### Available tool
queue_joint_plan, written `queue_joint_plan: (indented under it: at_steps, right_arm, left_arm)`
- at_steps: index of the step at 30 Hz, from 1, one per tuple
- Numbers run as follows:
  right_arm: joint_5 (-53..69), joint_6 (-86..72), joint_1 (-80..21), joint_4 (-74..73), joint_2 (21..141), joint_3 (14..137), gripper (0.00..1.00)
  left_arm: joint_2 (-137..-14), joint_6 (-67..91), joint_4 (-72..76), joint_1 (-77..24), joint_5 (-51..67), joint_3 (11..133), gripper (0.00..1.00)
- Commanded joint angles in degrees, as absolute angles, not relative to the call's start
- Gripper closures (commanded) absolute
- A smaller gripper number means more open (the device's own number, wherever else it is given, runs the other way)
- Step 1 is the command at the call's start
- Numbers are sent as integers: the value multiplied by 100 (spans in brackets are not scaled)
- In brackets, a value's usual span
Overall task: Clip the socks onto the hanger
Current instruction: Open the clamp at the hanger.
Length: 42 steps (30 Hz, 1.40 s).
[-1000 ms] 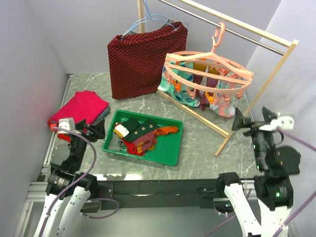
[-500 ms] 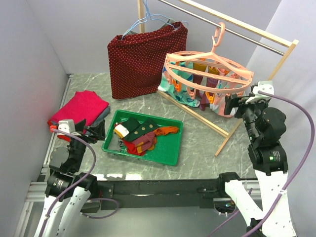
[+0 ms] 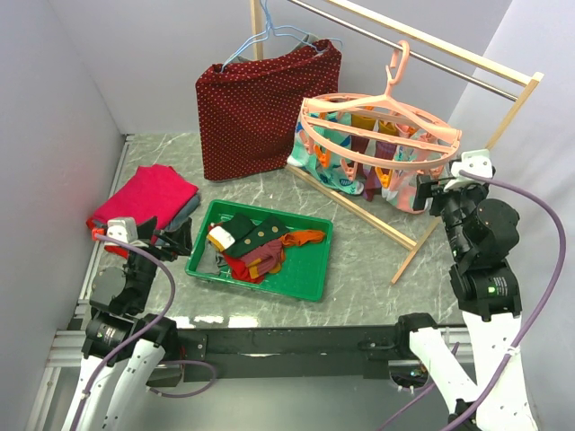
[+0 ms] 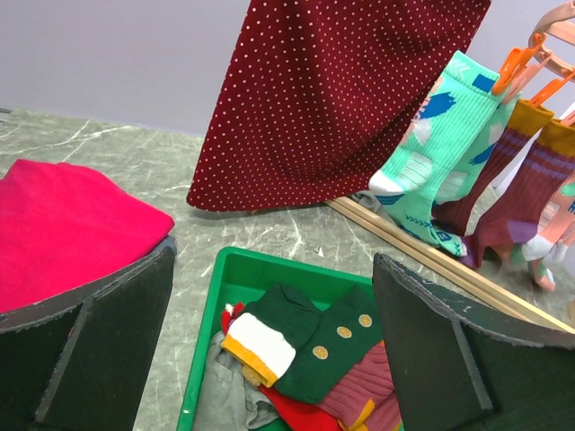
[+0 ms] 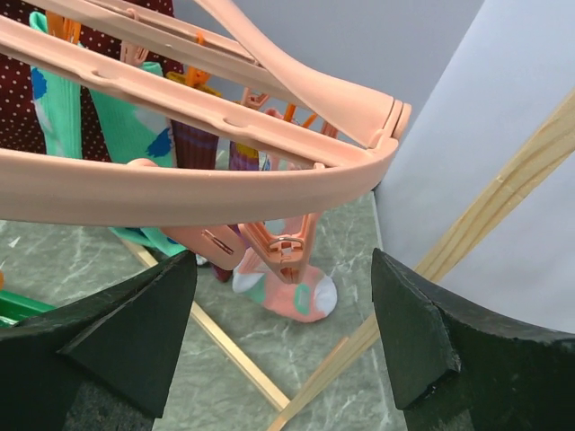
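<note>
Several loose socks (image 3: 256, 244) lie in a green tray (image 3: 296, 280): dark green with yellow dots (image 4: 346, 346), grey (image 4: 225, 395), red, striped and orange. The salmon-pink hanger (image 3: 382, 126) hangs by its hook from the rail, with several socks clipped under it. My right gripper (image 3: 429, 191) is open and empty at the hanger's right end; its rim (image 5: 198, 184) and an empty clip peg (image 5: 289, 247) show just above and between the fingers (image 5: 418, 346). My left gripper (image 3: 162, 236) is open and empty, well above the table at the tray's left, facing the socks.
A folded pink-red cloth stack (image 3: 148, 197) lies at the left. A dark-red dotted cloth (image 3: 265, 108) hangs on a light-blue wire hanger (image 3: 269, 36). The wooden rack's base bars (image 3: 359, 211) and slanted right post (image 3: 467, 180) stand by my right gripper.
My right arm sank a little and swung in to the hanger's right end, then settled there. The left arm stayed still.
</note>
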<state>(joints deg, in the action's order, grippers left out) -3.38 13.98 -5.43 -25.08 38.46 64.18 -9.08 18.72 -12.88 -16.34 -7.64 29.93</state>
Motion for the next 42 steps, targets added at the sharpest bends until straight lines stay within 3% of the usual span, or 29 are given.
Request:
queue_joint_plan:
  at_steps: [1,19,28,42]
  right_arm:
    - [-334,1696,-571,-2153,3779,6302,16]
    - [106,1284,-580,-2874,2796,5854,10]
    - [-870,1309,-607,-2760,2698,5660,12]
    - [-466,1722,-606,-1820,3094,5687,18]
  left_arm:
    - [-861,1784,-1072,-1652,-703,2962,4]
    - [-835,1802,-1090,-1661,-703,2971,4]
    - [-686,1819,-1081,-1679,-747,2962,4]
    - [-396,1784,-1099,-1767,-940,2936,4]
